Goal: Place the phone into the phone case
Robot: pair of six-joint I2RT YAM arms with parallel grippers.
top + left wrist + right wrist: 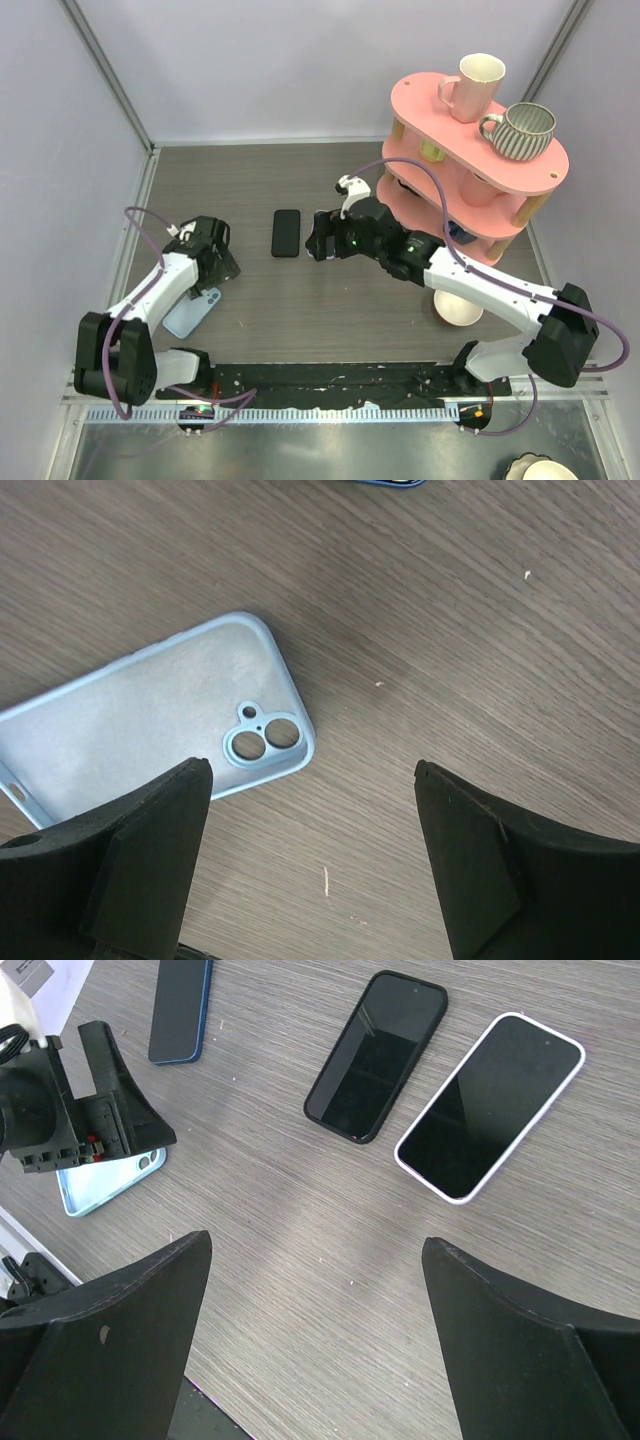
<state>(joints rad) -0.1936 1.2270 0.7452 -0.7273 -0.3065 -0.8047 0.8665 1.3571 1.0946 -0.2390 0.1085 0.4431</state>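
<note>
A light blue phone case (pixel 150 720) lies open side up on the wood table, also seen in the top view (pixel 190 312) and the right wrist view (pixel 105 1182). My left gripper (pixel 310 770) is open and empty, hovering just right of the case's camera-hole end (pixel 222 266). A black phone (pixel 286 232) lies screen up mid-table (pixel 377 1055), with a white-edged phone (pixel 490 1107) beside it. A dark blue phone (pixel 180 1005) lies farther off. My right gripper (pixel 316 1242) is open and empty above the white-edged phone.
A pink three-tier shelf (pixel 420 100) with two mugs (pixel 470 85) on top stands at the back right. A cream bowl (pixel 458 308) sits under the right arm. Metal frame rails run along the left and near edges.
</note>
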